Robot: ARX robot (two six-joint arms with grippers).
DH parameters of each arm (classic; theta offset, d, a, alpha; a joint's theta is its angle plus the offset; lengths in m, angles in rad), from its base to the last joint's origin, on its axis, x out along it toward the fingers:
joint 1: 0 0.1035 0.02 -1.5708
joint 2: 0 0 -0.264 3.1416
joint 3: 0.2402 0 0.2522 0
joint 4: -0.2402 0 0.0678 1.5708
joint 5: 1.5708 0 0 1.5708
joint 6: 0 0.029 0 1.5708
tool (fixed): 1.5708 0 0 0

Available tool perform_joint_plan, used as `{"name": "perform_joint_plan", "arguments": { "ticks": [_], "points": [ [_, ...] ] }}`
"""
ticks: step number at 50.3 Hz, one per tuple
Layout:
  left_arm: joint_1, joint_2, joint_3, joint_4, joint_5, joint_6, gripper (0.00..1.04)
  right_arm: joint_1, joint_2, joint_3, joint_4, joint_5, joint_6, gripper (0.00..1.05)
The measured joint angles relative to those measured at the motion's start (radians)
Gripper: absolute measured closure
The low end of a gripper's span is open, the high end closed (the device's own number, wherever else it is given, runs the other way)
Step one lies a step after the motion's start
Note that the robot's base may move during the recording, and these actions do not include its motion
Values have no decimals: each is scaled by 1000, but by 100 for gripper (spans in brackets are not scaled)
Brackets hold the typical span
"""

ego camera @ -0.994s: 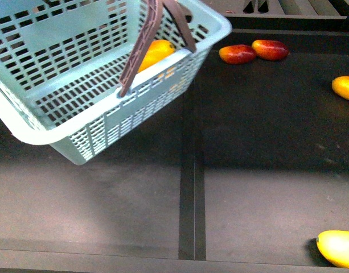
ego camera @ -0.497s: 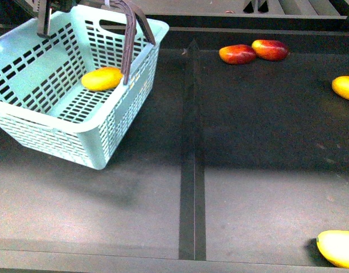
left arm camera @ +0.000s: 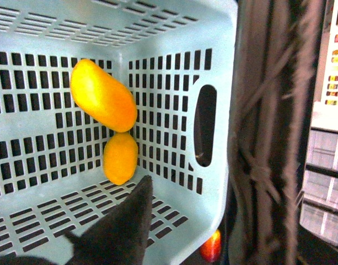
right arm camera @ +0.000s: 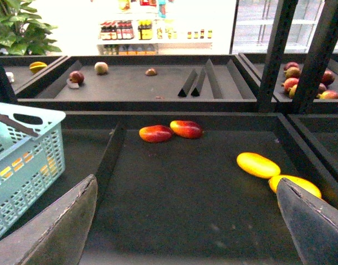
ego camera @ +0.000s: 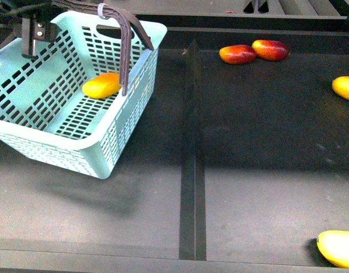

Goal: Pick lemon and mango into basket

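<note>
In the front view, a light aqua-teal plastic basket with slotted lattice sides is seen tilted at the left of the dark shelf, its brown ribbed swing handles raised, one of them carrying a white zip tie. A smooth elongated yellow-orange mango lies on the basket floor. A dark part of the left arm is glimpsed at the basket's far left corner; whether its claw is clenched or released cannot be told. Two red-and-yellow blushed mangoes lie touching at the back of the right compartment, with a yellow fruit at the right edge and another yellow fruit at the lower right corner.

In the left wrist view, the mango is shown in the corner of the basket, touching a small oval yellow-orange lemon just beside it. One dark fingertip is seen over the floor; the state of the left gripper cannot be told.

In the right wrist view, the two fingers of the right gripper are spread wide apart, holding nothing, above the right compartment.
</note>
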Motion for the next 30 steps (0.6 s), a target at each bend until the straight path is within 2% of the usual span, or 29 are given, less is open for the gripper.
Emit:
{"name": "perform_joint_plan", "arguments": {
  "ticks": [7, 11, 15, 19, 20, 22, 23, 26, 28, 30],
  "points": [
    [26, -151, -95, 1, -69, -43, 27, 0, 0, 0, 0, 0, 0, 9],
    [42, -221, -141, -47, -99, -33, 13, 0, 0, 0, 0, 0, 0, 9],
    [55, -275, -183, -85, -108, -9, 6, 0, 0, 0, 0, 0, 0, 9],
    [57, -348, -251, -113, -107, 43, 7, 0, 0, 0, 0, 0, 0, 9],
    [57, -360, -286, -42, -71, 118, 10, 0, 0, 0, 0, 0, 0, 9],
    [61, -390, -407, 262, 35, 352, 19, 0, 0, 0, 0, 0, 0, 9],
    [61, -409, -488, 436, 60, 497, 25, 0, 0, 0, 0, 0, 0, 9],
    [68, -473, -681, 763, 107, 946, 41, 0, 0, 0, 0, 0, 0, 9],
    [80, -526, -774, 880, 109, 1158, 52, 0, 0, 0, 0, 0, 0, 9],
    [88, -560, -819, 916, 109, 1246, 58, 0, 0, 0, 0, 0, 0, 9]
  ]
}}
